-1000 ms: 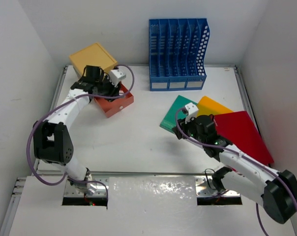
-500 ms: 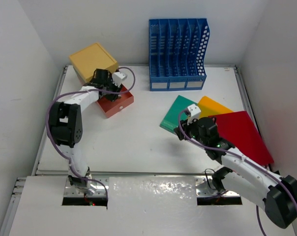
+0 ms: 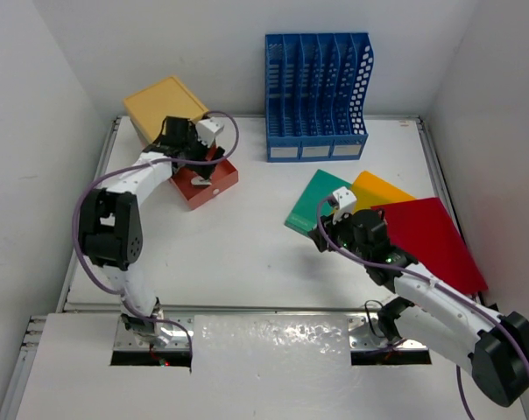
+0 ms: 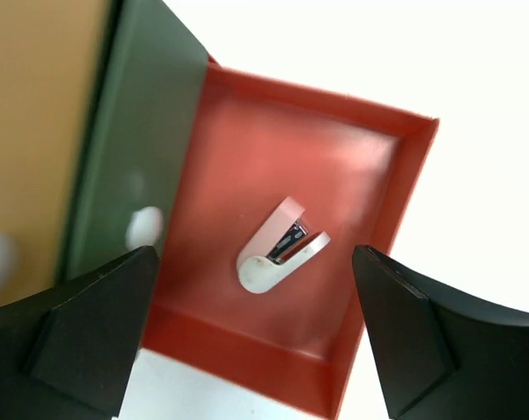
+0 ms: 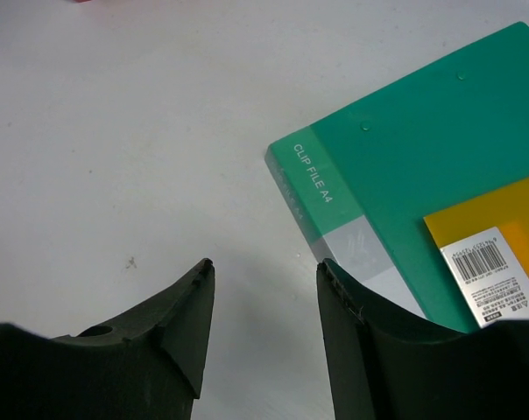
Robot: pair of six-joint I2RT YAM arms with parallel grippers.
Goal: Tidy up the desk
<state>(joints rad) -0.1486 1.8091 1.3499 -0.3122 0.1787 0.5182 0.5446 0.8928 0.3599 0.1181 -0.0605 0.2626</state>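
The desk [image 3: 247,254] is a white tabletop. At its back left my left gripper [image 4: 254,255] hangs open over a red drawer [image 4: 335,175], pulled out of a small box with a yellow top [image 3: 164,103]. A small white clip-like object with a metal inside [image 4: 263,269] lies loose on the drawer floor between the spread fingers, touching neither. My right gripper [image 5: 264,262] is open and empty, low over bare desk just left of the corner of a green clip file [image 5: 422,157]. In the top view the left gripper [image 3: 190,157] and right gripper [image 3: 327,233] are far apart.
A yellow folder [image 3: 380,190] lies on the green file [image 3: 313,203], and a red folder [image 3: 431,236] overlaps them at the right. A blue slotted file rack [image 3: 317,96] stands at the back wall. White walls close in on both sides.
My left arm has swung its elbow in and the left gripper has opened wide over the red drawer. The right gripper has stayed practically where it was.
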